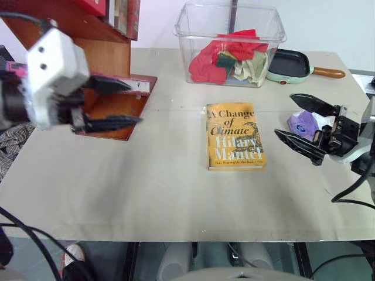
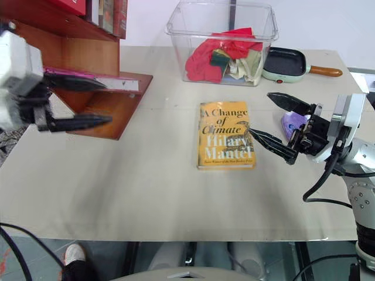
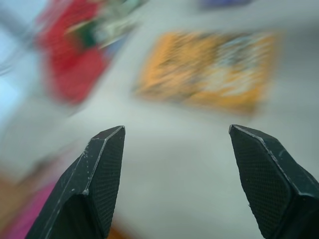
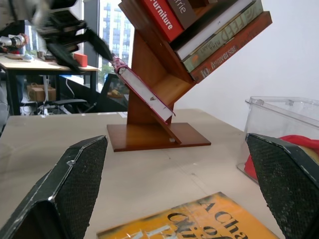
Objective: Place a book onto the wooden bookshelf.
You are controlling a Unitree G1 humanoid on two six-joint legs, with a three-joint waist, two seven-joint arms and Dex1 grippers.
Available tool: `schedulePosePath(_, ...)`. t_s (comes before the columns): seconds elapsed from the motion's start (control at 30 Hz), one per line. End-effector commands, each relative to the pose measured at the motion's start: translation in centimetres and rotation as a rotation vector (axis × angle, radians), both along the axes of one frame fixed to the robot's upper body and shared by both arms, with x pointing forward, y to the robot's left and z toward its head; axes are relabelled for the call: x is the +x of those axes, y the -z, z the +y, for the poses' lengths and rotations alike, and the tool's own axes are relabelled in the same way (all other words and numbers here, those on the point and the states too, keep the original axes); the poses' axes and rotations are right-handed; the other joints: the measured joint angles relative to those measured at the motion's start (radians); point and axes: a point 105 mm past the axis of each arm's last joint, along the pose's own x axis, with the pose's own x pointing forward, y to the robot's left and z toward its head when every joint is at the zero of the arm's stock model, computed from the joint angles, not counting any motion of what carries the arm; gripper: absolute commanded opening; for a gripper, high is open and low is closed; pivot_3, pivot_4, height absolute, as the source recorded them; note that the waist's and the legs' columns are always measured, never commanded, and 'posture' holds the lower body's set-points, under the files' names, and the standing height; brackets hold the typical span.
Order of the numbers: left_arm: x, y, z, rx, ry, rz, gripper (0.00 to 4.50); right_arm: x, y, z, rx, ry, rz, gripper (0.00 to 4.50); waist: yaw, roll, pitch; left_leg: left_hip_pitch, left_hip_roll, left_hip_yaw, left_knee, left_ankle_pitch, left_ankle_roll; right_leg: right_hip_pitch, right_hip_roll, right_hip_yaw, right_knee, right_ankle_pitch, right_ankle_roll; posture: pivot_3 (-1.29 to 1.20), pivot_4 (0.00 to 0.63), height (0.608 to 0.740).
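The pink book (image 4: pixel 142 89) leans on a slanted lower panel of the reddish-brown wooden bookshelf (image 1: pixel 111 58) at the table's far left, its white page edge (image 2: pixel 120 85) facing out. My left gripper (image 1: pixel 133 103) is open just beside the shelf, and its upper finger lies close along the book's pink top edge without gripping it. In the left wrist view the left gripper (image 3: pixel 174 134) has nothing between its fingers. My right gripper (image 2: pixel 259 113) hovers open and empty to the right of the yellow book, pointing toward the shelf.
A yellow-orange book (image 1: pixel 234 136) lies flat mid-table. A clear plastic bin (image 1: pixel 231 44) with red cloth stands at the back, with a small green pan (image 1: pixel 293 64) to its right. A purple item (image 1: pixel 302 124) lies by the right gripper. Other books (image 4: pixel 219 37) fill the shelf's upper slots.
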Motion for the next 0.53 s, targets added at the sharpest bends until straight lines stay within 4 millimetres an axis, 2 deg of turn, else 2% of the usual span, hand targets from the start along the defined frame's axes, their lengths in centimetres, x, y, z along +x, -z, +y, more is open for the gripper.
schedulePosePath(0.03, 0.1, 0.8, -3.3, -0.252, 0.05, -0.004, 3.41, -0.1, 0.9, -2.1, -0.068, 0.101, 0.02, 4.5, 0.011, 0.0, 0.0, 0.0, 0.0, 0.0, 0.001, 0.0, 0.0, 0.001, 0.0, -0.001, 0.0, 0.0, 0.0, 0.0, 0.15, 0.74)
schedulePosePath(0.07, 0.3, 1.0, -3.8, -0.311, 0.053, 0.002, 3.41, -0.2, 1.4, -2.4, -0.083, 0.115, 0.035, 4.5, 0.016, 0.0, 0.0, 0.0, 0.0, 0.0, 0.002, 0.0, 0.0, 0.002, 0.0, -0.001, 0.001, 0.0, 0.0, 0.0, 0.15, 0.74)
schedulePosePath(0.1, 0.6, 2.1, -4.2, -0.349, 0.039, 0.04, 3.41, -0.1, 2.1, -3.2, -0.109, 0.155, 0.059, 4.5, 0.018, -0.002, 0.001, 0.0, 0.0, -0.001, 0.004, 0.0, 0.0, 0.002, 0.0, -0.002, 0.001, 0.0, 0.0, 0.0, 0.15, 0.74)
schedulePosePath(0.2, 1.2, 6.6, -4.6, -0.404, -0.042, 0.119, 3.41, -0.7, 4.4, -5.7, -0.188, 0.26, 0.144, 4.5, 0.017, 0.0, -0.001, 0.0, 0.0, -0.002, 0.005, 0.0, 0.0, 0.002, -0.001, 0.0, 0.002, 0.0, 0.0, 0.0, 0.15, 0.74)
schedulePosePath(0.27, 1.2, 10.1, -3.8, -0.384, -0.118, 0.147, 3.41, -1.7, 6.3, -7.2, -0.242, 0.321, 0.21, 4.5, 0.017, -0.001, -0.001, 0.001, 0.0, 0.001, 0.003, 0.0, 0.0, 0.002, -0.001, 0.004, 0.0, 0.0, 0.0, 0.0, 0.15, 0.74)
schedulePosePath(0.37, 1.0, 14.3, -1.5, -0.367, -0.24, 0.199, 3.41, -2.7, 8.8, -8.9, -0.309, 0.402, 0.28, 4.5, 0.019, 0.002, -0.003, 0.001, 0.001, 0.001, 0.001, 0.0, 0.0, 0.001, 0.0, 0.004, -0.003, 0.0, -0.001, 0.0, 0.15, 0.74)
schedulePosePath(0.53, 0.6, 17.2, 0.9, -0.316, -0.305, 0.219, 3.41, -3.1, 11.2, -10.2, -0.327, 0.487, 0.322, 4.5, 0.022, 0.001, -0.004, 0.004, 0.001, 0.002, 0.0, 0.0, 0.0, 0.005, 0.0, 0.003, -0.005, -0.002, -0.004, 0.0, 0.15, 0.74)
